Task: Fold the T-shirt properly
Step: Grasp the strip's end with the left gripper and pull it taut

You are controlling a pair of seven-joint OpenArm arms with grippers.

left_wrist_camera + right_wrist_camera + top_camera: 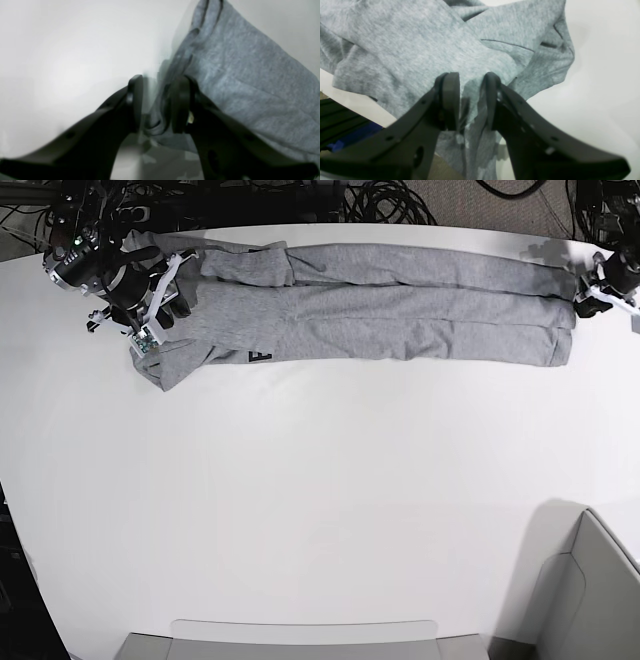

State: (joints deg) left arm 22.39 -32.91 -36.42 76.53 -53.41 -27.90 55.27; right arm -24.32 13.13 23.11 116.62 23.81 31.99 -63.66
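The T-shirt (380,305) lies stretched into a long, narrow band across the far side of the white table (320,510), folded lengthwise, with a bit of black lettering showing near its sleeve end. At that sleeve end, on the base view's left, the right gripper (160,305) sits over the bunched cloth; its wrist view shows the right gripper (471,100) with its jaws a little apart, though whether the pads actually press the cloth I cannot tell. At the shirt's other end, on the base view's right, the left gripper (585,300) moves well above the shirt's edge. In its own view the left gripper (156,103) has its jaws apart, with nothing between the pads; the picture is blurred there, and the cloth lies well below the gripper. The rest of the shirt runs away from that gripper over the table (62,62). Cables (390,195) lie beyond the table's far edge.
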